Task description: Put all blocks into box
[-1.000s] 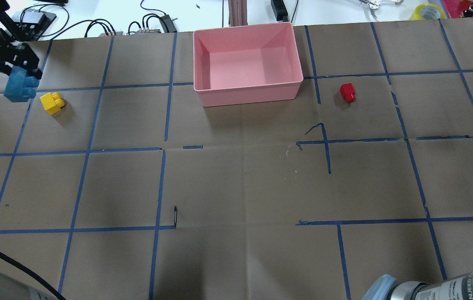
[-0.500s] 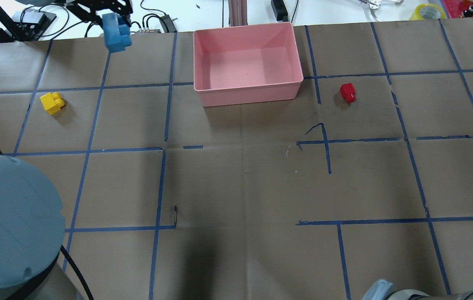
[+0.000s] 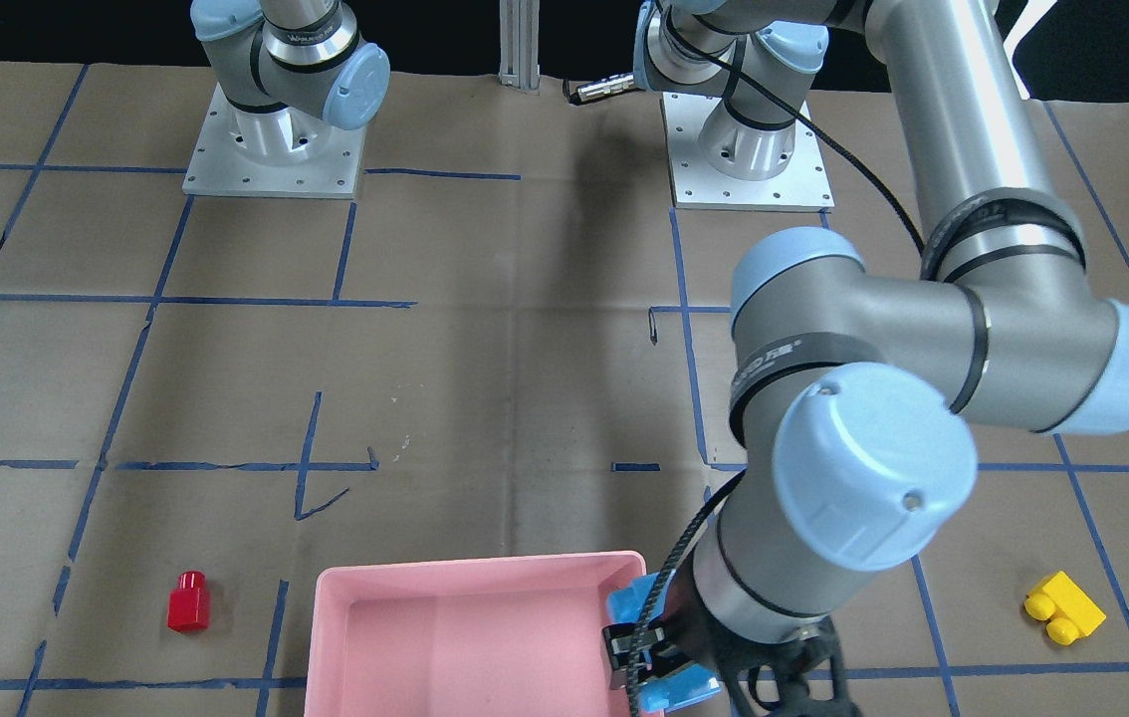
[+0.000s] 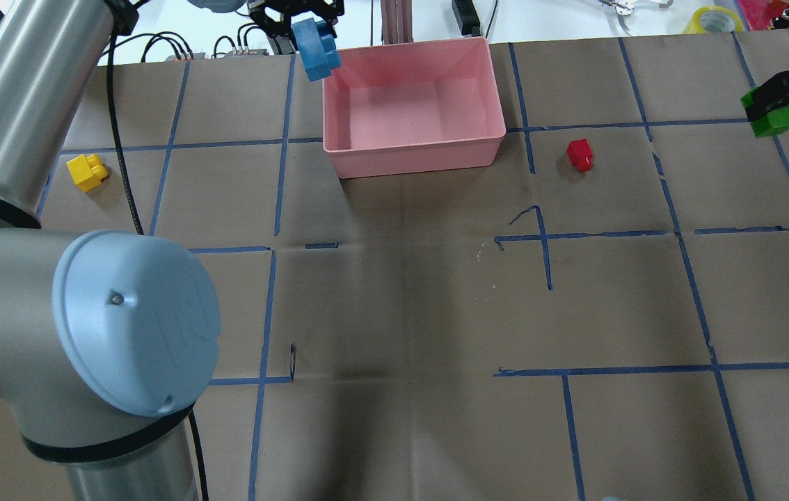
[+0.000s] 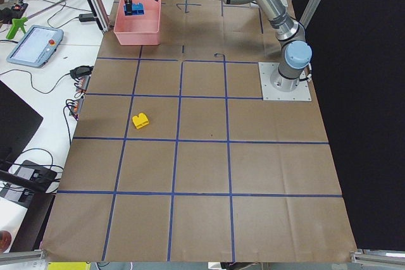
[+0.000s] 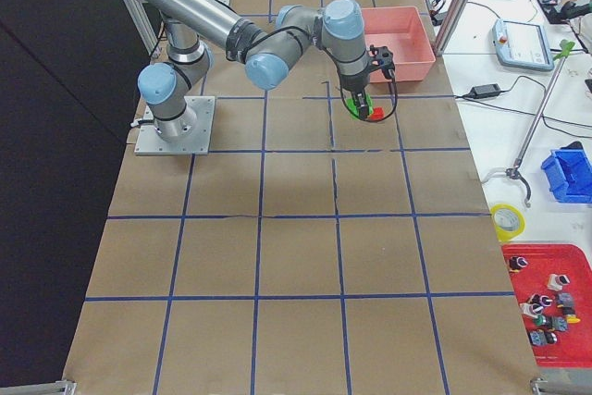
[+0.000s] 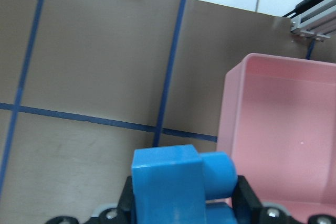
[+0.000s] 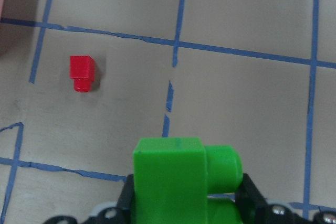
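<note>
My left gripper (image 4: 312,35) is shut on the light blue block (image 4: 317,50) and holds it in the air over the far left corner of the pink box (image 4: 414,157). The left wrist view shows the blue block (image 7: 176,182) just left of the box wall (image 7: 231,129). My right gripper (image 4: 777,104) is shut on the green block (image 4: 777,120), raised at the right side; it shows at the bottom middle of the right wrist view (image 8: 178,182). The red block (image 4: 580,154) lies on the table right of the box. The yellow block (image 4: 86,171) lies far left. The box is empty.
The table is brown paper with a blue tape grid. My left arm's big elbow (image 4: 130,327) fills the near left of the overhead view. Cables and a power strip (image 4: 464,15) lie behind the box, beyond the table's far edge.
My left gripper has carried the blue block rightward from the far left to the box's far left corner. My right gripper with the green block has moved in from the right edge.
</note>
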`<action>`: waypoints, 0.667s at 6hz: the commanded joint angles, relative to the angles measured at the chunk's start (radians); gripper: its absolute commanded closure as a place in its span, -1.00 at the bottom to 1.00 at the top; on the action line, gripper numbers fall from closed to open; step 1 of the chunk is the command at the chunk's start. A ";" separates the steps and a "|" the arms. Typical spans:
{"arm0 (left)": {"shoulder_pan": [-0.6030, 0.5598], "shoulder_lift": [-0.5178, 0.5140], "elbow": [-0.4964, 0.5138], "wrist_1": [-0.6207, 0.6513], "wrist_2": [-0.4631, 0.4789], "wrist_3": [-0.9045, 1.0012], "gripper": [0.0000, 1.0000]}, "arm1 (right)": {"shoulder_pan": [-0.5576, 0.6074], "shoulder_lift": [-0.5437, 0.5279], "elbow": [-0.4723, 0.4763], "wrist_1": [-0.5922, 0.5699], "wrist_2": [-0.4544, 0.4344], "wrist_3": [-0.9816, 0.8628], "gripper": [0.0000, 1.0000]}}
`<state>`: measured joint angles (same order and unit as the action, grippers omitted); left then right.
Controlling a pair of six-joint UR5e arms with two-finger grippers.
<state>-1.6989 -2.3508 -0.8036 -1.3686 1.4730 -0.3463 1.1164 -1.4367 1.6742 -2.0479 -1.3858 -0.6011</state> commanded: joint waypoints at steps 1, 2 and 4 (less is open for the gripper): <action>-0.051 -0.097 0.008 0.063 -0.011 -0.066 0.50 | 0.158 0.034 -0.020 -0.009 0.013 0.095 0.90; -0.056 -0.111 0.003 0.069 -0.010 -0.069 0.28 | 0.222 0.065 -0.039 -0.026 0.017 0.148 0.90; -0.059 -0.104 -0.005 0.094 0.001 -0.072 -0.99 | 0.273 0.117 -0.097 -0.101 0.042 0.202 0.90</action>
<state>-1.7564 -2.4576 -0.8056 -1.2819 1.4695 -0.4180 1.3617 -1.3435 1.6111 -2.1301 -1.3596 -0.4313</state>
